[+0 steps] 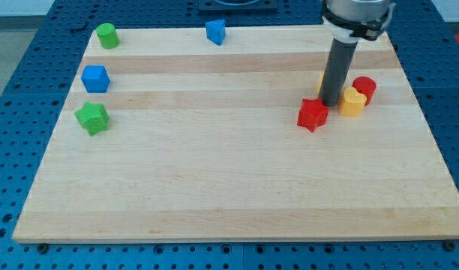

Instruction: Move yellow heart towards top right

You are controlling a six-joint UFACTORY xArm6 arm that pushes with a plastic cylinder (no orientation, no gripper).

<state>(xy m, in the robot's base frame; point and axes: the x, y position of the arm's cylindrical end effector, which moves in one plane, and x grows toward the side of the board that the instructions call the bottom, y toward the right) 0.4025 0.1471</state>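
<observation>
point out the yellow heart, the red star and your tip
yellow heart (pixel 352 102): camera view, on its top face
red star (pixel 313 114): camera view, at its middle
my tip (pixel 331 103): camera view, at the rod's very end, between the two blocks

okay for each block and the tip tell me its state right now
Tip: down between red star and yellow heart.
Red star: flat, left of tip.
Yellow heart: against red cylinder.
Red cylinder: upright.
Green star: alone.
Blue cube: alone.
Green cylinder: upright.
Blue block: alone.
</observation>
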